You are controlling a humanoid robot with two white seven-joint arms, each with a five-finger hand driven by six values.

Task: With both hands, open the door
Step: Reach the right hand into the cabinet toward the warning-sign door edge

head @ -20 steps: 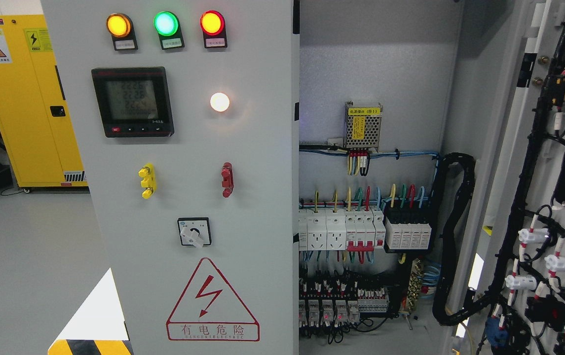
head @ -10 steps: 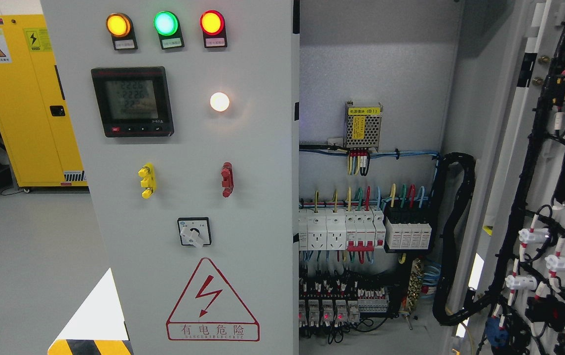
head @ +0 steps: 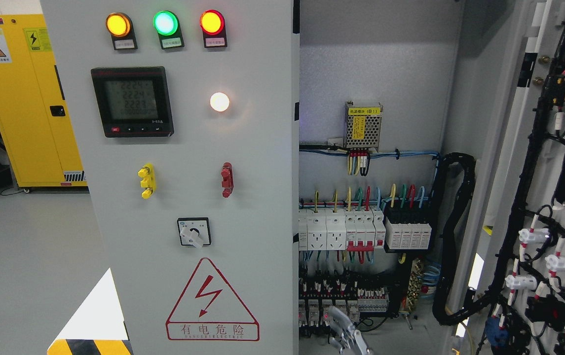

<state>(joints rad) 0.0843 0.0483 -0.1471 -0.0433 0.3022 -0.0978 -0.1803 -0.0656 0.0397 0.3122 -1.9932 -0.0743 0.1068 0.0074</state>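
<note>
Newly entering at the bottom edge, a silver robot hand [head: 347, 331] is showing before the grey cabinet's open interior; finger state is unclear.

A yellow safety cabinet [head: 25, 98] stands at ten o'clock on the grey floor [head: 25, 256], behind a black-and-yellow striped marking [head: 90, 346] at seven

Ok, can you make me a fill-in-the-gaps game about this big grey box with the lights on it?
1. Of the three lamps on top of the grey door, the middle lamp glows ___.
2. The handle to the right of the yellow handle is coloured ___.
3. The warning triangle sits ___ the rotary switch.
4. The right hand peeks in at the picture's ___ edge.

Missing words: green; red; below; bottom.
</note>
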